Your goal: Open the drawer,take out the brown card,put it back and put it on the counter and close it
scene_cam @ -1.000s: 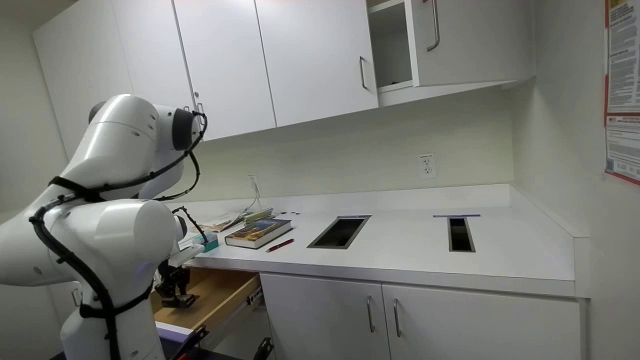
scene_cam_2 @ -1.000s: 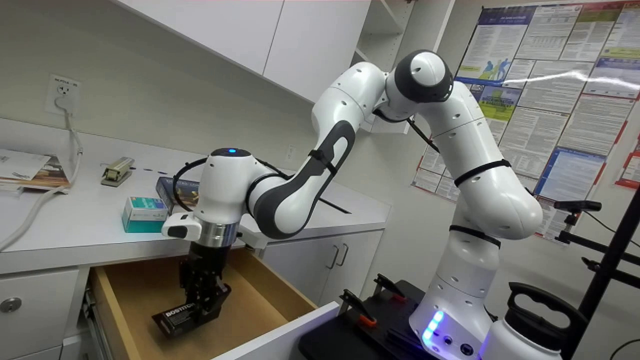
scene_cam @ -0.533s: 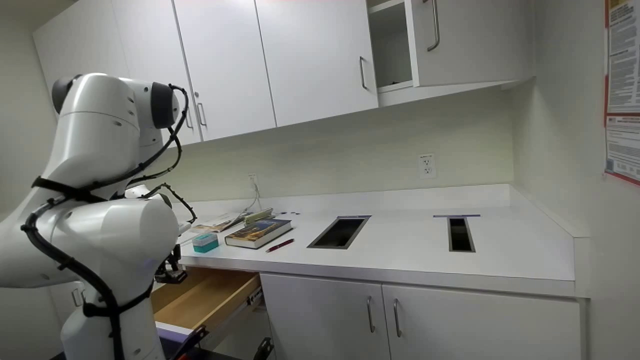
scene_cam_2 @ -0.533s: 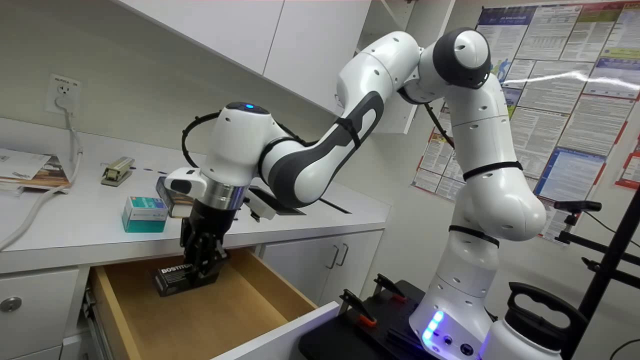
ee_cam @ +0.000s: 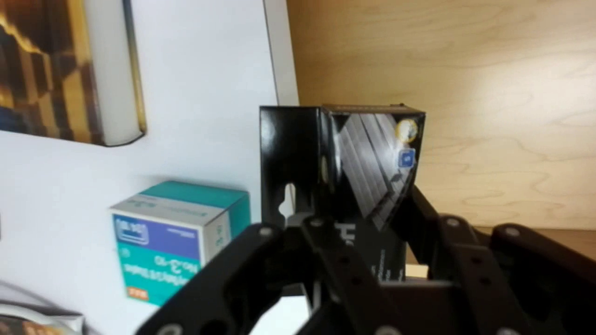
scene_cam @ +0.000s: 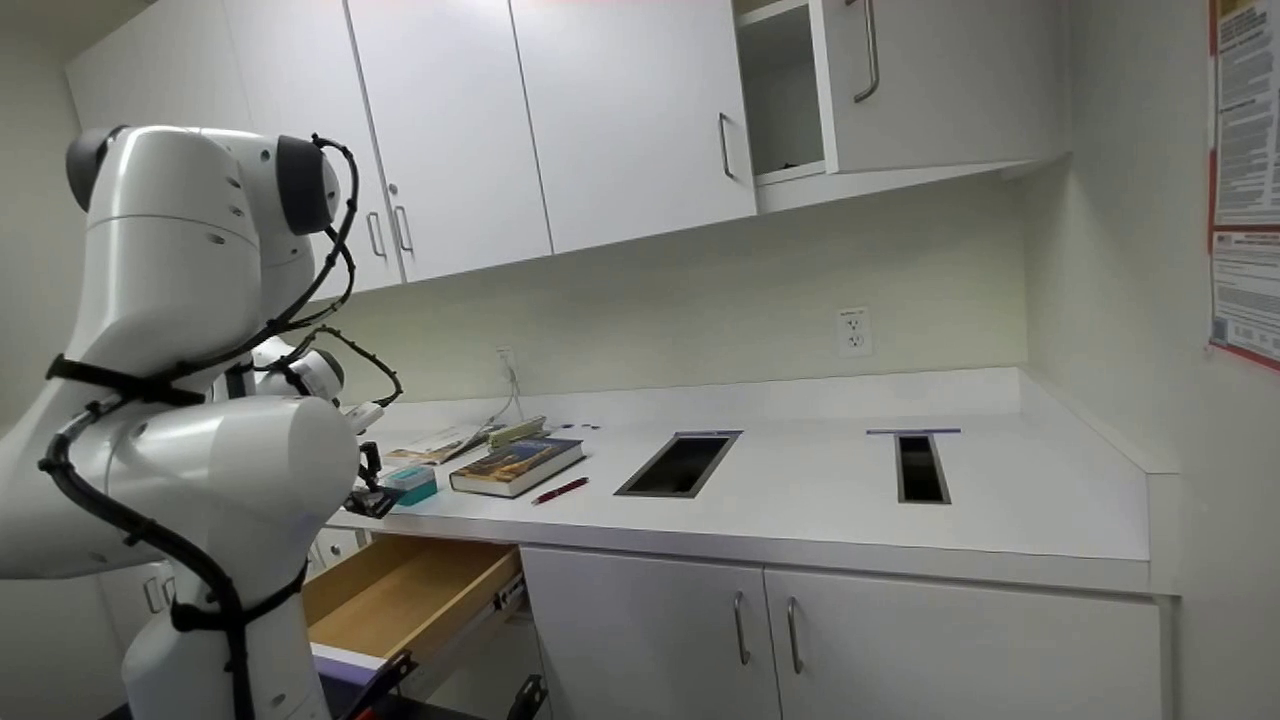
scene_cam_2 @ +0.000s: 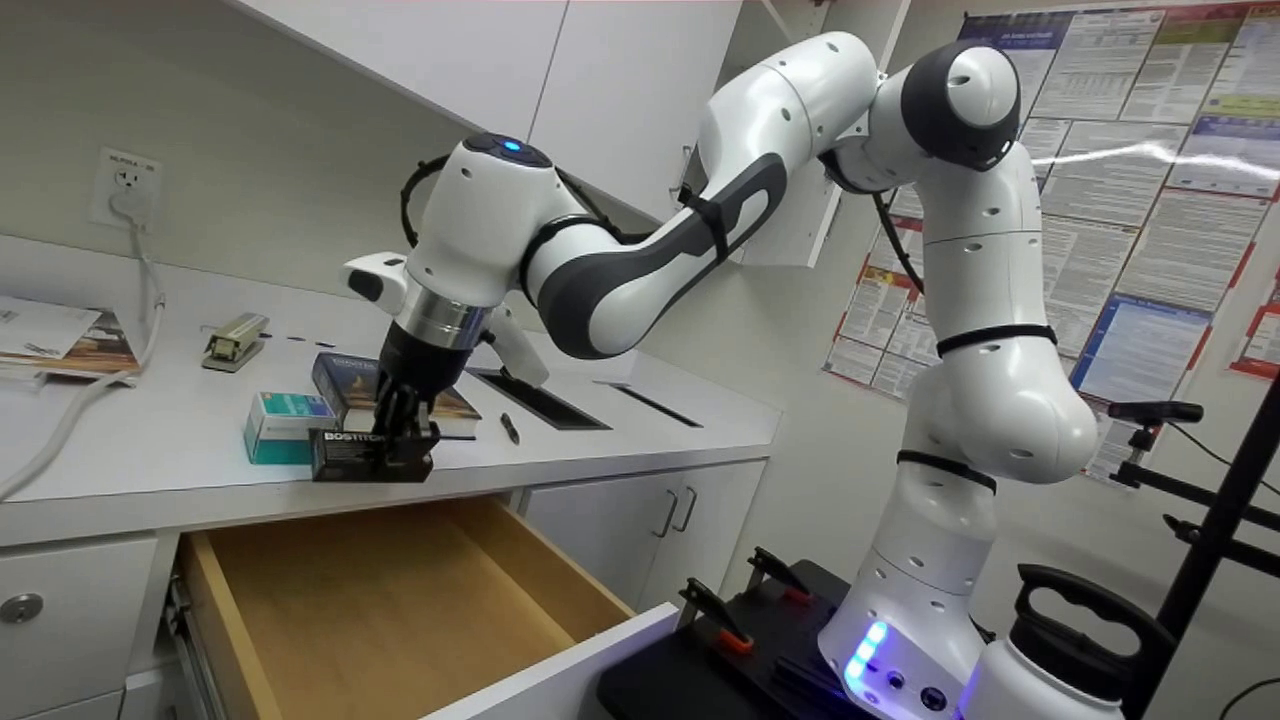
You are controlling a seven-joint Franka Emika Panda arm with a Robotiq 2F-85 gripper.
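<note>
The drawer (scene_cam_2: 380, 600) is pulled open with its bare wooden inside showing. It also shows in an exterior view (scene_cam: 415, 590) and at the right in the wrist view (ee_cam: 489, 116). The brown card appears as a dark box with white BOSTITCH lettering (scene_cam_2: 345, 457); in the wrist view the box (ee_cam: 372, 153) has a hanging tab. My gripper (scene_cam_2: 405, 430) is shut on this box, with the fingers on both sides of it (ee_cam: 365, 195). The box hangs above the drawer at the front edge of the white counter (scene_cam_2: 150, 440). I cannot tell whether it touches the counter.
A teal and white box (scene_cam_2: 290, 430) stands on the counter close behind the held box. A thick book (scene_cam: 515, 465), a red pen (scene_cam: 560, 490) and a stapler (scene_cam_2: 235, 342) lie nearby. Two dark cutouts (scene_cam: 680, 465) (scene_cam: 921, 470) are farther along the counter.
My gripper has lifted the dark box from inside the drawer up to counter level and moved toward the counter. The drawer has stayed open.
</note>
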